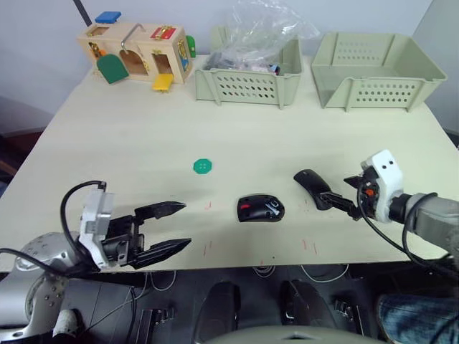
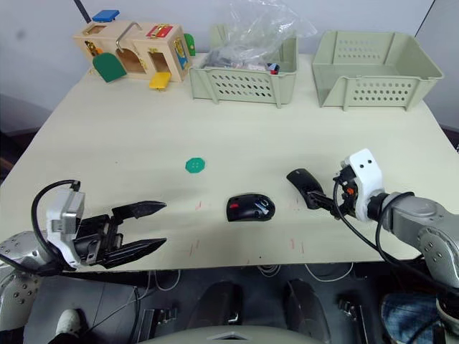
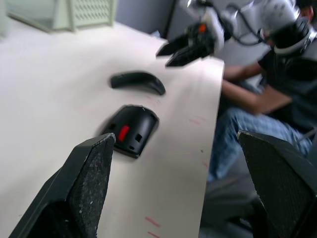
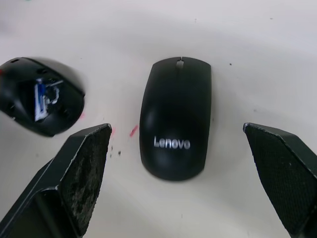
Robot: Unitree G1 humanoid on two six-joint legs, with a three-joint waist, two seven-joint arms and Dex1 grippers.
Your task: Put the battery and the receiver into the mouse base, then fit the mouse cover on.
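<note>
Mouse base (image 1: 261, 208) sits on the table (image 1: 143, 136) near the front edge, roughly centred, red patch facing the left arm. Mouse cover (image 1: 313, 188) lies apart from it on the right, dome side up.

Right gripper (image 1: 343, 202) is just beside the cover's near end, low over the table, fingers spread wide, nothing held. Right wrist view puts the cover (image 4: 175, 124) squarely between the two pads (image 4: 84, 173), white lettering visible, not touching either. Same view also shows into the base (image 4: 42, 101): the blue-and-silver battery (image 4: 40, 97) is seated in its recess. Head views can't resolve that. Receiver too small to make out.

Left gripper (image 1: 168, 228) hovers at the table's front edge, well left of the base, fingers wide, empty. Left wrist view looks along the table: base (image 3: 130, 130) with its red patch closest, cover (image 3: 138, 82) beyond, right gripper (image 3: 185, 49) past that, and a seated person (image 3: 262, 94) off the table's edge.

Farther back: green disc (image 1: 204, 166), wooden latch box (image 1: 136, 51), two slotted bins (image 1: 247, 82), one holding a plastic bag (image 1: 262, 29).
</note>
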